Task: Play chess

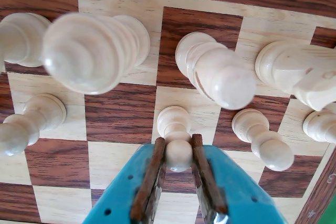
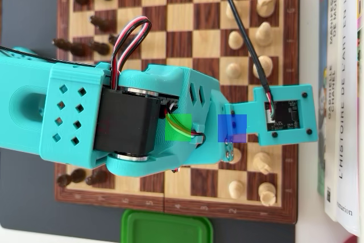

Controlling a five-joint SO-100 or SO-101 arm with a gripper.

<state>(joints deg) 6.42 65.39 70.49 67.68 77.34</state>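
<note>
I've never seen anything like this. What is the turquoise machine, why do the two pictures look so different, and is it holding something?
The turquoise machine is a small robot arm reaching over a wooden chessboard. One picture comes from a camera fixed above, looking straight down; the arm hides much of the board there. The other comes from a camera riding on the arm's wrist, so pieces look huge and tilted. On the board stand light pieces along one side and dark pieces along the other. Books lie beside the board and a green lid below it. In the wrist view, the gripper has its two fingers closed around the head of a light pawn.
</note>
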